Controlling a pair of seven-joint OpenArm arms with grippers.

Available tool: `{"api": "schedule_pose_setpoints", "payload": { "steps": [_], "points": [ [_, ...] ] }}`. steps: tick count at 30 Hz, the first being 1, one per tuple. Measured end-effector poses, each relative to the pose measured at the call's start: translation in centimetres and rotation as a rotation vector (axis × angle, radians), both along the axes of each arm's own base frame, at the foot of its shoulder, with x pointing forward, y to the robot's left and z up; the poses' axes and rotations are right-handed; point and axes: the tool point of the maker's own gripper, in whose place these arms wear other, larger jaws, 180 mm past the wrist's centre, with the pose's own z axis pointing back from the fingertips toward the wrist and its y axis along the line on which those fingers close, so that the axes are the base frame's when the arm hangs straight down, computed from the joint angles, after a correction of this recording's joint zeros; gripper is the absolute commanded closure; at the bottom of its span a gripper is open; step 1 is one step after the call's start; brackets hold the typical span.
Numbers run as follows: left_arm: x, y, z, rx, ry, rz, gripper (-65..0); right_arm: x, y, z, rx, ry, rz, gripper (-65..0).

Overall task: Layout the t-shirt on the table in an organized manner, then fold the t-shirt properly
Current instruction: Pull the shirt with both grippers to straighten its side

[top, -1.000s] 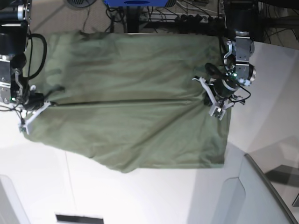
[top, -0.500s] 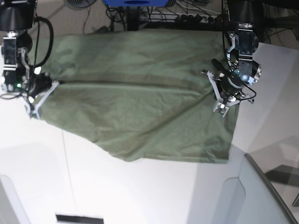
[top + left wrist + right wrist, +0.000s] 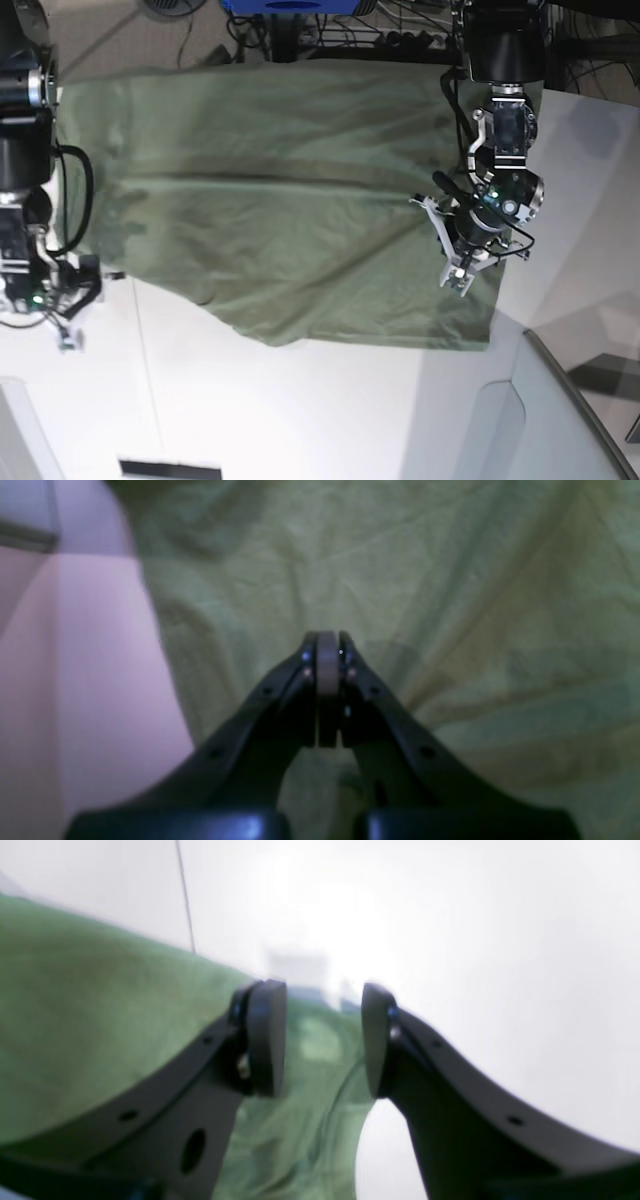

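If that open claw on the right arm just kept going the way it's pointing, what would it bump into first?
Most likely the white table. The right gripper stands open over the t-shirt edge, and beyond its fingertips only bare tabletop shows. The view is blurred, so depth is uncertain.

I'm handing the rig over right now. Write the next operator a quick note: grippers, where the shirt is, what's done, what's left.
Left gripper: shut, over the t-shirt's side edge; whether cloth is pinched cannot be told.
Right gripper: jaws apart, nothing between them, at the shirt's other side edge with white table beyond.
Shirt: spread wide on the table, its far edge at the table's far edge; wrinkled, with a long crease across the middle and a slanted near hem.
Done: rough spreading.
Left: smooth and square the shirt, then do all the folds.
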Motion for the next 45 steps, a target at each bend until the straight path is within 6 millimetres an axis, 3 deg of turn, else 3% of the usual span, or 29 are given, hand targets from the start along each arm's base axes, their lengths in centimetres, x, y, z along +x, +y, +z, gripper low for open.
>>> {"api": "schedule_pose_setpoints", "payload": {
  "steps": [5,8,13,23,24,28,30,34,39,42,45],
  "points": [
    [-0.5,0.2,-0.6,0.001,0.018,0.002,0.0,-1.0,3.0,-2.0,-0.017,0.067,0.095,-30.3],
    [-0.7,0.5,-0.7,-0.009,0.016,0.018,0.0,-1.2,2.8,-2.1,-0.025,0.075,0.096,-30.5],
    [-1.4,2.9,-0.7,0.011,0.025,0.079,0.0,-1.4,3.0,-2.3,-0.032,0.080,0.096,-29.7],
    [-1.5,2.3,-0.9,-0.001,0.025,0.069,0.0,-2.0,2.8,-2.1,-0.039,0.129,0.084,-31.4],
    [-1.5,2.3,-0.9,-0.001,0.025,0.069,0.0,-1.9,3.0,-1.8,-0.040,0.123,0.088,-33.6],
    [-1.3,2.1,-0.8,-0.003,0.023,0.064,0.0,-0.6,3.9,0.5,-0.043,0.065,0.109,-55.7],
    [-1.4,2.2,-0.8,-0.002,0.023,0.067,0.0,-0.3,4.4,1.4,-0.041,0.021,0.125,-60.2],
    [-1.5,2.3,-0.9,-0.003,0.026,0.069,0.0,-1.3,4.5,0.2,0.002,0.033,0.085,-56.9],
    [-2.0,2.3,-1.8,-0.009,0.052,0.072,0.0,-2.7,3.9,-3.6,0.043,0.058,0.042,-51.0],
    [-2.2,2.2,-2.1,-0.011,0.060,0.073,0.0,-2.8,3.8,-4.2,0.062,0.057,0.036,-36.3],
    [-2.0,2.1,-2.0,-0.010,0.058,0.069,0.0,-2.6,3.7,-4.1,0.055,0.051,0.037,-13.2]
  ]
}}
